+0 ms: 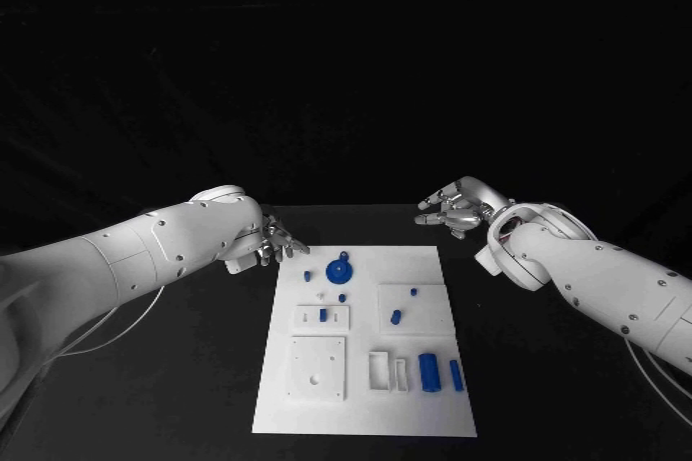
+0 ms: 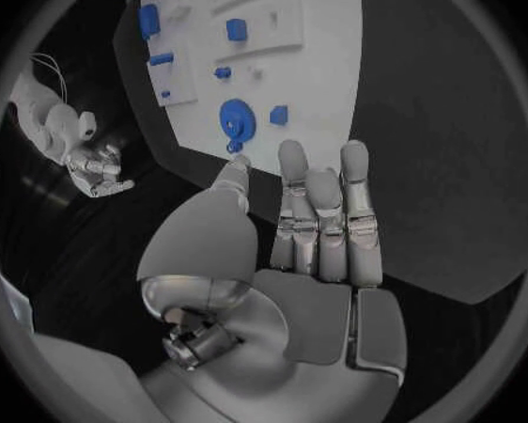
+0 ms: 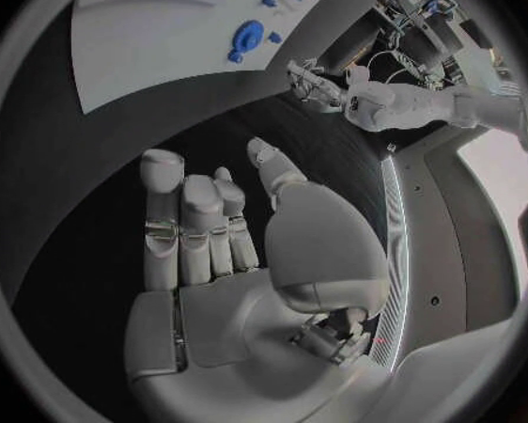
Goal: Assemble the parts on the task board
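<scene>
While both robot hands hovered empty with fingers apart, left robot hand (image 1: 264,243) at ten o'clock and right robot hand (image 1: 459,209) at one o'clock of the white rectangular task board (image 1: 433,266) on the black tabletop (image 1: 216,361), a careless reach risked knocking the round blue plastic wheel part (image 1: 339,271) lying near the board's far edge, its stub pointing toward twelve o'clock; the board's long axis ran twelve to six.

Head view looked steeply down from above at the black table (image 1: 173,381), taking in the whole task board (image 1: 368,351) from some way off. Left wrist view sat close behind the left hand (image 2: 323,226), facing the board's far end. Right wrist view sat close behind the right hand (image 3: 206,226), facing likewise. All three shared the blue round part (image 1: 340,271).
</scene>
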Robot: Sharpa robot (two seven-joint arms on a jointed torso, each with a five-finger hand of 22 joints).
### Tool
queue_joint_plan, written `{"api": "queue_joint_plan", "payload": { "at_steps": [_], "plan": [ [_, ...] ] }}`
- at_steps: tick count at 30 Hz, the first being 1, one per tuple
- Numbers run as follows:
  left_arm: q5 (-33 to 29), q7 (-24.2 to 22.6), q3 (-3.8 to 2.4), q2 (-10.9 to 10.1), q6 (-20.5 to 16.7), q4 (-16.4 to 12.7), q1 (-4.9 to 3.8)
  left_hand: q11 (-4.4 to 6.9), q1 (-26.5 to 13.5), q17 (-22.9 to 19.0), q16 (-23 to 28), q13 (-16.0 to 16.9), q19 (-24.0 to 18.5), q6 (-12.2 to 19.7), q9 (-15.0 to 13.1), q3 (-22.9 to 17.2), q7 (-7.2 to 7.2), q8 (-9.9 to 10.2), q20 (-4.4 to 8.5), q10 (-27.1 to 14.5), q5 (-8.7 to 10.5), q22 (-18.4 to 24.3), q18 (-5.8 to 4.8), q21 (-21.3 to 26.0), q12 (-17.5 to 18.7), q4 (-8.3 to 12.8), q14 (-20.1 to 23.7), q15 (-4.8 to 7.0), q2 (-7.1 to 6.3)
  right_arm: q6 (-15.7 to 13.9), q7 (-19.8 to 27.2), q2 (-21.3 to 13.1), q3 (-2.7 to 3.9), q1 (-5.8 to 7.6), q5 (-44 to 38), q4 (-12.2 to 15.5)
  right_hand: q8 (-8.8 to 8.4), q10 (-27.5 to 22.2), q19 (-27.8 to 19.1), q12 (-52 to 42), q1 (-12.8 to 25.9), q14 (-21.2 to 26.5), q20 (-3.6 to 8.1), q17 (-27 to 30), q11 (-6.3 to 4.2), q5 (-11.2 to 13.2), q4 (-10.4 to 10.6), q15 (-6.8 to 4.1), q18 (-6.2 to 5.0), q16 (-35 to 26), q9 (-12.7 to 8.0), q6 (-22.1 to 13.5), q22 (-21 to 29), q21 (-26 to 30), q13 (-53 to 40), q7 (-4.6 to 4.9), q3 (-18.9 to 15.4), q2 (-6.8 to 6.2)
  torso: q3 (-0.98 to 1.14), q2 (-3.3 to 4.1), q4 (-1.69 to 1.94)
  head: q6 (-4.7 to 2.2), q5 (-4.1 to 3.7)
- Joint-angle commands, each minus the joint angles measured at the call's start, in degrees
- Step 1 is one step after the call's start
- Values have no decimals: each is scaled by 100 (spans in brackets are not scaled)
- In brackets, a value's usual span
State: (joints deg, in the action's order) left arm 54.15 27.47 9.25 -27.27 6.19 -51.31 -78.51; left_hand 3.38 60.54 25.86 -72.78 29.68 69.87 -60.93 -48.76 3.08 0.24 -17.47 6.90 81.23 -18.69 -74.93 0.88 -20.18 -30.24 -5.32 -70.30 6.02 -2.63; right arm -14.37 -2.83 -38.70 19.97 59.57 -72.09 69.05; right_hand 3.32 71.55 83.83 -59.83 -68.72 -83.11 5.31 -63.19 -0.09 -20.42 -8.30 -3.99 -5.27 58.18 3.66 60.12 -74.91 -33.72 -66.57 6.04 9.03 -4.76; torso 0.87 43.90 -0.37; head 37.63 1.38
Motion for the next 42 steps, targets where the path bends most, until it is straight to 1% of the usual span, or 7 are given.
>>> {"api": "queue_joint_plan", "payload": {
  "at_steps": [1, 3, 10, 13, 22, 36, 42],
  "plan": [
    [113, -443, 9, 82, 387, 109, 45, 10, -22, -22, -47, 27, -33, 106, -351, -10, -25, -229, 8, -68, -29, -118, -88, -46, -114, -76, 45, -3, 30, 4, 26, 2, 3, -3, 8, 22, 19, -14, 267, 28, 31, -10, -34, 6, 9, -26, -4, 5, -87, -31, -6, -59, -378, 15, 9, 4, -49, 12, -5, 26, -29, -8, 0],
    [123, -494, 17, 132, 394, 187, 84, 23, -26, -23, -85, 40, -24, 123, -435, -7, -40, -290, 15, -75, -112, -119, -88, -62, -172, -95, 41, 6, 57, 2, 23, 1, 3, -3, 8, 31, 20, -14, 267, 29, 30, -10, -34, 7, 9, -26, -4, 5, -87, -32, -6, -63, -378, 13, 9, 4, -50, 12, -7, 35, -36, -3, -4],
    [137, -571, 52, 253, 405, 386, 199, 21, -54, -41, -119, 43, -33, 161, -532, 7, -43, -344, 15, -118, -109, -118, -88, -83, -248, -147, 61, 6, 58, -4, 16, -2, 3, -2, 8, 49, 22, -12, 267, 30, 23, -11, -35, 5, 13, -29, -1, 6, -89, -30, -5, -77, -376, 21, 10, 8, -58, 14, -12, 48, -46, -12, -20],
    [132, -607, 62, 287, 404, 450, 241, 15, -51, -73, -125, 19, -41, 167, -520, -26, -35, -314, 12, -142, -93, -116, -88, -91, -280, -214, 67, 1, 16, -6, 13, -5, 3, -2, 8, 54, 22, -12, 269, 33, 16, -11, -37, 6, 14, -30, 5, 8, -91, -31, -5, -88, -377, 13, 12, 10, -73, 14, -14, 56, -58, -9, -23],
    [45, -679, 73, 378, 451, 567, 348, 0, -101, -118, -136, -26, -49, 161, -411, -103, -13, -200, 4, -170, -2, -115, -87, -84, -303, -387, 84, -9, -69, -10, 5, -11, 3, -2, 8, 68, 22, -12, 269, 33, 16, -11, -37, 6, 14, -30, 5, 8, -91, -31, -5, -88, -377, 13, 12, 10, -73, 14, -18, 60, -51, 4, -51],
    [19, -670, 75, 411, 501, 736, 382, -5, -91, -140, -143, -45, -51, 150, -367, -60, -8, -163, 0, -177, -5, -115, -87, -76, -315, -310, 91, -14, 9, -11, 0, -14, 3, -2, 8, 72, 22, -13, 268, 38, 0, -11, -40, 7, 16, -27, 23, 10, -94, -32, -5, -102, -376, 16, 12, 14, -95, 20, -13, 48, -38, 36, -70],
    [10, -655, 75, 407, 564, 752, 383, -10, -66, -155, -150, -58, -55, 141, -337, 9, -6, -138, -5, -182, -7, -115, -87, -68, -322, -173, 97, -18, 103, -10, -1, -13, 3, -2, 8, 69, 22, -13, 268, 38, 0, -11, -40, 7, 16, -27, 23, 10, -94, -32, -5, -102, -376, 16, 12, 14, -95, 20, -9, 48, -44, 31, -67]
  ]
}}
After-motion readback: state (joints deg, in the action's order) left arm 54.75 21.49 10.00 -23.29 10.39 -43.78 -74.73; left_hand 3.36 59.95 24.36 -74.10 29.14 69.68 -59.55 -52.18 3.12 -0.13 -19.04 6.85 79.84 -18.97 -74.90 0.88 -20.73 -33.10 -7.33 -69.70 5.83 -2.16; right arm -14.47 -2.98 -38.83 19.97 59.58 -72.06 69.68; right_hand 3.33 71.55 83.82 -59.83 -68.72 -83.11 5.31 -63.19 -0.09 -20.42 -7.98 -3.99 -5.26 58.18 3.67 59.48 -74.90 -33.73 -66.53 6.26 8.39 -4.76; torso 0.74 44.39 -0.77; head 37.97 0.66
